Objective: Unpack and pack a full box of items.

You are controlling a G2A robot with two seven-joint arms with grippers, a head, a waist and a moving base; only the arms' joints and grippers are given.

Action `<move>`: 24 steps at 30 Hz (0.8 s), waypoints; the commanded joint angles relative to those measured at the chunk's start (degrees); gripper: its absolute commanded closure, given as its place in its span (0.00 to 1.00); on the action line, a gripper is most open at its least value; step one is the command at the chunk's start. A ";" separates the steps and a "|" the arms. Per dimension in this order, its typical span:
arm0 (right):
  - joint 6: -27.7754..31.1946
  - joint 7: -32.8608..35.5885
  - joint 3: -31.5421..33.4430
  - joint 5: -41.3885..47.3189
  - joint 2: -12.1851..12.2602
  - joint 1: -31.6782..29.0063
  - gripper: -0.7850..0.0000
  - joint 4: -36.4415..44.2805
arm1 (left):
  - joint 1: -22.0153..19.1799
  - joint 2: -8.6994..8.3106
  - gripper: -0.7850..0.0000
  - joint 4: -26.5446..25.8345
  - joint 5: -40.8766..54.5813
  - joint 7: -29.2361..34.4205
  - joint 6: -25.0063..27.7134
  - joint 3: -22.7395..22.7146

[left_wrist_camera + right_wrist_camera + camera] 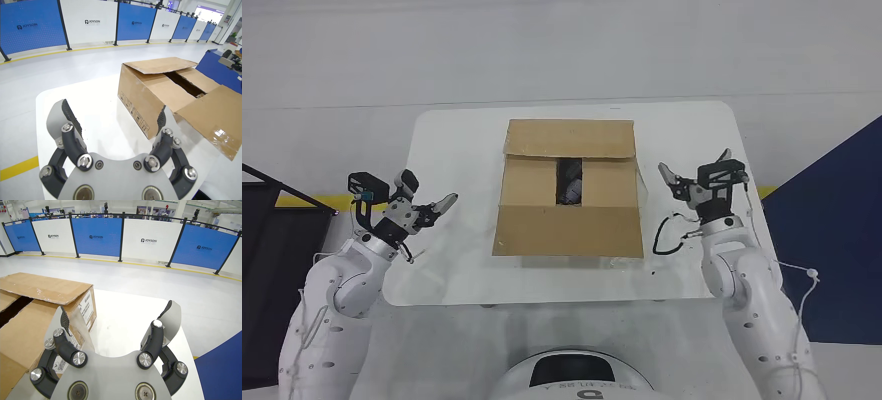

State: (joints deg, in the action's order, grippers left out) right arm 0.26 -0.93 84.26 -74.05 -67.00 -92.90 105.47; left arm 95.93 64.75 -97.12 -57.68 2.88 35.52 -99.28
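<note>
A brown cardboard box (568,188) stands in the middle of the white table (452,150), its flaps folded mostly closed with a dark gap (570,180) between them, where something dark grey shows inside. The left wrist view has the same box (151,94) with its far flap raised a little, and the right wrist view shows its labelled side (87,311). My left gripper (428,203) hovers over the table to the left of the box, open and empty (113,113). My right gripper (697,170) hangs to the right of the box, open and empty too (117,313).
Bare table (128,313) lies on both sides of the box. A dark panel (262,260) stands off the table's left edge and a blue board (832,230) off its right. Blue and white fence panels (90,22) ring the floor far behind.
</note>
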 commanded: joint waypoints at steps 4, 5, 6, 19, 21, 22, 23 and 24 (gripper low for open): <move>5.46 8.24 -6.18 -7.55 -0.13 5.32 0.00 -0.43 | 0.00 0.00 0.00 0.00 0.00 0.00 0.00 0.00; 5.13 10.67 -7.36 -9.26 -0.25 6.78 0.00 -0.78 | 0.00 0.00 0.00 0.00 0.00 0.00 0.00 0.00; 5.12 12.76 -8.74 -10.68 -0.40 8.20 0.00 -1.15 | 0.00 0.00 0.00 0.00 0.00 0.00 0.00 0.00; -5.78 30.48 -16.22 -24.19 -2.34 18.99 0.00 -4.07 | 0.00 0.00 0.00 0.00 0.00 0.00 0.00 0.00; -7.97 32.31 -16.99 -25.04 -2.77 20.37 0.00 -3.58 | 0.00 0.00 0.00 0.00 0.00 0.00 0.00 0.00; -8.80 32.87 -17.09 -25.04 -2.95 20.96 0.00 -3.33 | 0.00 0.00 0.00 0.00 0.00 0.00 0.00 0.00; -9.36 33.29 -17.20 -25.26 -3.10 21.50 0.00 -3.06 | 0.00 0.00 0.00 0.00 0.00 0.00 0.00 0.00; -9.45 33.57 -17.40 -25.68 -3.22 22.07 0.00 -2.85 | 0.00 0.00 0.00 0.00 0.00 0.00 0.00 0.00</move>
State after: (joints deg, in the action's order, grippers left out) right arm -9.12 32.43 66.98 -99.47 -70.14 -71.29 102.46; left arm 95.93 64.75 -97.12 -57.68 2.88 35.52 -99.28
